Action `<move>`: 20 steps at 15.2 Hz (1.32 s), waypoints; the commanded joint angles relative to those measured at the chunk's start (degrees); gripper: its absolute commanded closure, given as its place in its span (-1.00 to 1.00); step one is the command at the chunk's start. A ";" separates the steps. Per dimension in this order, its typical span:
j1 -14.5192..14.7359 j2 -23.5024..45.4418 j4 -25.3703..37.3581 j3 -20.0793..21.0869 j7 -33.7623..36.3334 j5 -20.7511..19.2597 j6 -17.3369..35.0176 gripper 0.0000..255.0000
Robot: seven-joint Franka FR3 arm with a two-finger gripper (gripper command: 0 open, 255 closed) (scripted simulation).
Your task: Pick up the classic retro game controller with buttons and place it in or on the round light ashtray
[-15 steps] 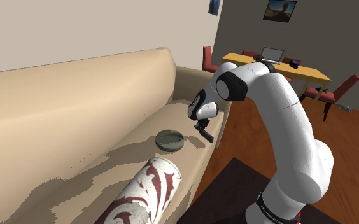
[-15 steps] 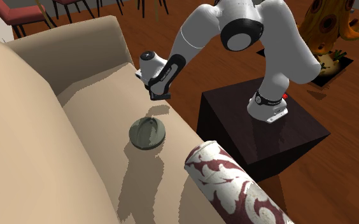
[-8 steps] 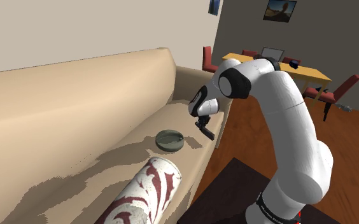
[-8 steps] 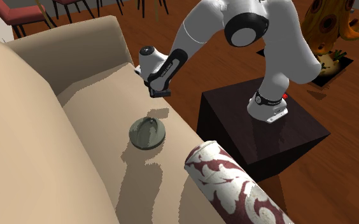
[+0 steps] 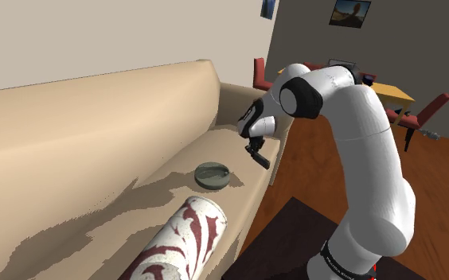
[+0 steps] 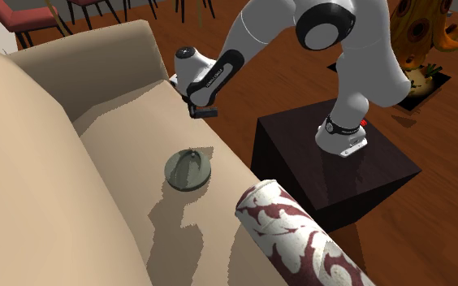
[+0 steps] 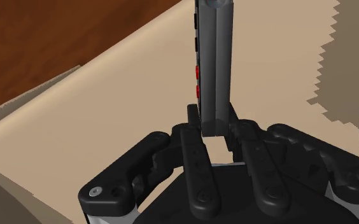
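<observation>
Even daylight, jagged-edged shadows across sofa (image 5: 95,159)

Arm (image 5: 365,151), mine, one: white with dark joints, rising from its base, elbow high, forearm reaching toward the shoulder view's left. Wrist: angled downward. Gripper (image 7: 213,124): black, both fingers (image 7: 196,153) pressed against a slim grey controller (image 7: 213,57), which juts out past the fingertips.

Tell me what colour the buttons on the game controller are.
Two buttons are red, on a dark grey controller; the wrist view shows them best.
</observation>
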 commanded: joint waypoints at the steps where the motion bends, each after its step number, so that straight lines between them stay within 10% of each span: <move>1: 0.51 -1.17 -0.24 -0.65 0.21 -0.56 -0.94 1.00; 20: 14.96 0.20 9.42 -0.85 18.13 -3.77 -11.88 1.00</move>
